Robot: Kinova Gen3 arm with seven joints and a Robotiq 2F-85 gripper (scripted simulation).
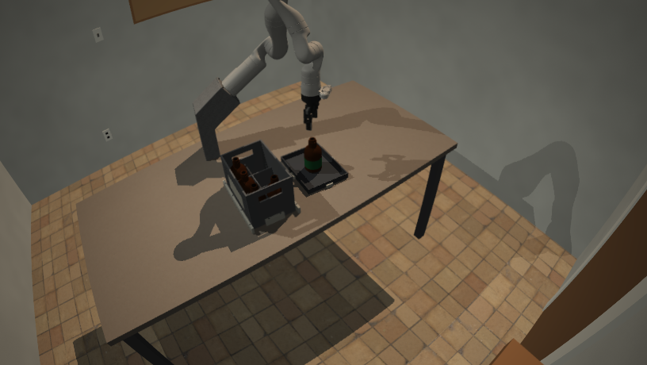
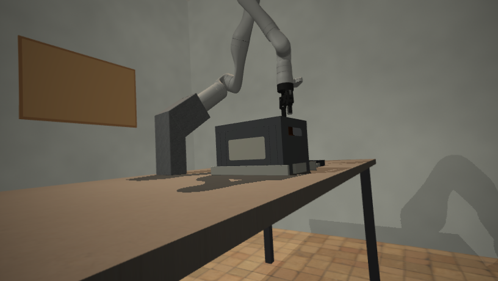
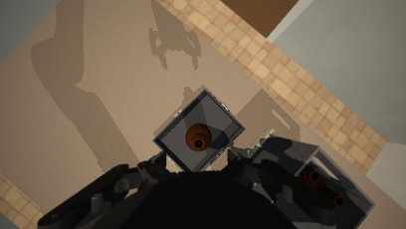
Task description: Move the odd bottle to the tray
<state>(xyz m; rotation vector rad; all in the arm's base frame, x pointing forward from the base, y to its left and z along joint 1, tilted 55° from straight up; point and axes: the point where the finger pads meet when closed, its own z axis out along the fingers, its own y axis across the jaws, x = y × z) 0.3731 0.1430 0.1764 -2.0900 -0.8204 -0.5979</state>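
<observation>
A brown bottle with a green label (image 1: pixel 312 155) stands upright on the dark tray (image 1: pixel 314 174), to the right of the crate. From above in the wrist view the bottle (image 3: pixel 197 137) sits near the middle of the tray. My gripper (image 1: pixel 308 122) hangs open and empty straight above the bottle, clear of its mouth; it also shows in the exterior view (image 2: pixel 286 110). The dark crate (image 1: pixel 258 182) holds several brown bottles (image 1: pixel 243 175). In the exterior view the crate (image 2: pixel 262 145) hides the tray and the bottle.
The arm's grey base block (image 1: pixel 212 120) stands behind the crate at the table's far edge. The crate (image 3: pixel 318 181) lies at the lower right of the wrist view. The table's right edge (image 1: pixel 446 151) is some way beyond the tray.
</observation>
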